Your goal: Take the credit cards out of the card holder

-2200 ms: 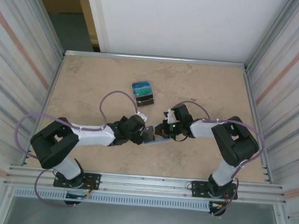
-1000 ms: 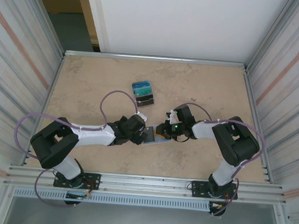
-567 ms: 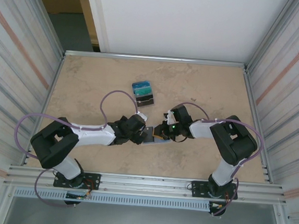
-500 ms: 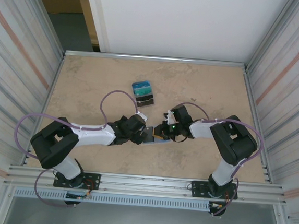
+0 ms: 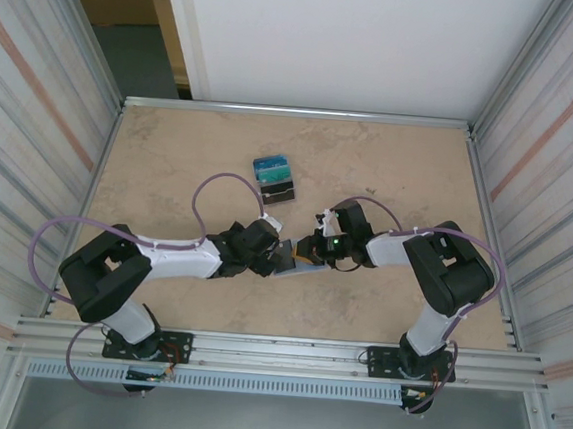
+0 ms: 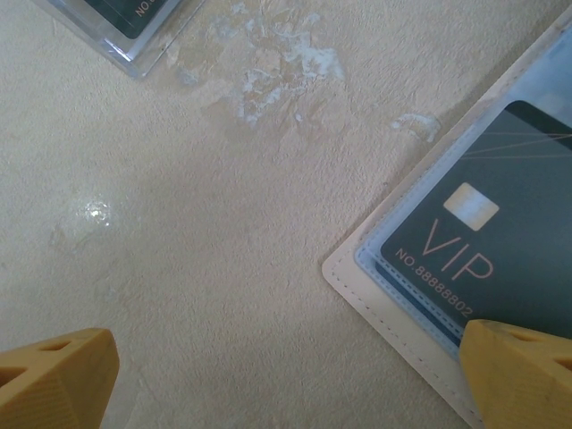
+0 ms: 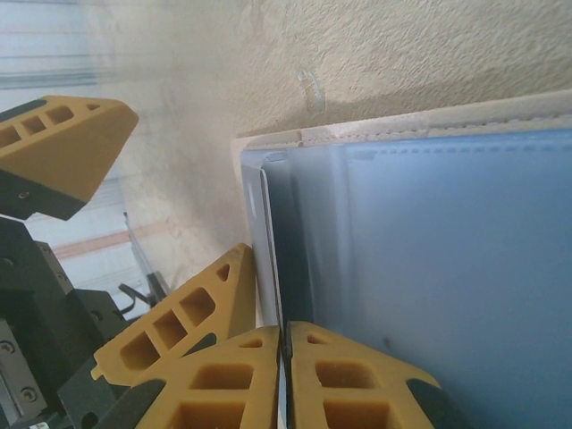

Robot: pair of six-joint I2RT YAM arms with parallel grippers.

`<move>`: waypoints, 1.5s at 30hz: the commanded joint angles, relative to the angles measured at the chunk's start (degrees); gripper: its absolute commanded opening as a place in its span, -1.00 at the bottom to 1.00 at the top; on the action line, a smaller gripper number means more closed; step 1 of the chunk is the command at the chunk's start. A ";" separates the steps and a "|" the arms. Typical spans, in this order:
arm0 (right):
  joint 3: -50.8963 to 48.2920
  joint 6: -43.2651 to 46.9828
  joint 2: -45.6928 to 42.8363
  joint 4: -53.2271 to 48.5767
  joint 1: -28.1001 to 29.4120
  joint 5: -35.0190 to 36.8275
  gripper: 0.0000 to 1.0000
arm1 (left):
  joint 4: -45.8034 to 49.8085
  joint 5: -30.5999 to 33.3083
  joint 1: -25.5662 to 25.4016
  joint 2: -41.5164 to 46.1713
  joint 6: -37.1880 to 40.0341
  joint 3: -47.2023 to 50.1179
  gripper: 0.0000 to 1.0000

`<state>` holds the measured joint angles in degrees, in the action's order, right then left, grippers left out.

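**Dark card's edge pinched by right gripper; holder lying btwn the arms**

Vs. the top view approx. half a sec earlier, little has been moved. The right arm has hardly been shifted. The left arm and the set-aside cards are found where they were.

The card holder is laid open on the table, btwn the two grippers and nearer the arms' bases than the far edge. A dark card marked VIP is seen in its pale-blue pocket. The set-aside cards are stacked farther back, well apart from the holder.

The right gripper is closed almost fully, w/ a thin dark edge caught btwn its fingers. This edge is judged to be the dark card's, raised off the lining.

The left gripper is held at full spread, low over the table, w/ nothing gripped. One finger is placed over the holder's tan corner, the other over bare table. Whether the holder is actually pressed can't be told.

Key relation: the card is already at the right gripper, w/ the left gripper on the holder's opposite side. The holder's long axis is laid approx. along the line joining the two grippers. A pull toward the right arm's side, along that axis, is therefore judged to be needed. If the corner isn't held down, the holder may be dragged along w/ the card.
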<state>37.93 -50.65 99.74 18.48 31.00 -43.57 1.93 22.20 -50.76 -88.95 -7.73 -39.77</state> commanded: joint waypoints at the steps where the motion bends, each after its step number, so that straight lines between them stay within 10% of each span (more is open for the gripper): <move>1: -0.75 -1.38 0.01 2.32 -0.53 -1.65 -0.80 | 2.59 1.02 -0.53 -1.01 0.56 -0.75 0.97; 45: -1.01 1.46 0.01 -0.90 -2.92 -2.03 -0.84 | 3.01 -1.79 -0.46 -2.50 0.34 -8.00 0.97</move>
<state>36.51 -50.50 99.74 19.07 28.03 -45.04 3.84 20.82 -50.76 -89.76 -7.33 -46.24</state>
